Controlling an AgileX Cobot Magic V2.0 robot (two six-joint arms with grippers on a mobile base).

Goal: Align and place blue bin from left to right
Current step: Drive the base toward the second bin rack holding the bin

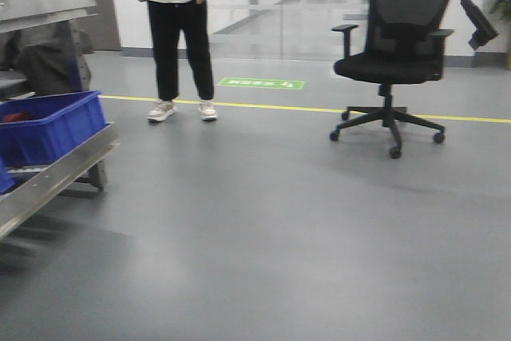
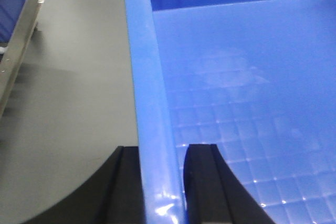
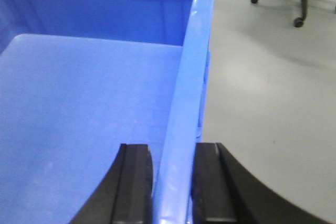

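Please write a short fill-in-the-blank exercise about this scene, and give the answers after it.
The left tool and the right tool each clamp a wall of the ____ bin.
Inside, this bin is ____.
In the front view, the chair stands to the ____ of the person.
The floor line is ____.
Answers: blue; empty; right; yellow.

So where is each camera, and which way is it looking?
Front camera: on the robot's front, facing out over the floor at a standing person, an office chair and a rack holding another crate; no arm clearly shows.
Left wrist camera: on the left arm, looking down its left gripper, which clamps the blue bin by its left rim.
Right wrist camera: likewise down the right gripper, clamping the opposite rim.
Shared: both wrist views see the bin's inside; front and right wrist views both see the chair.
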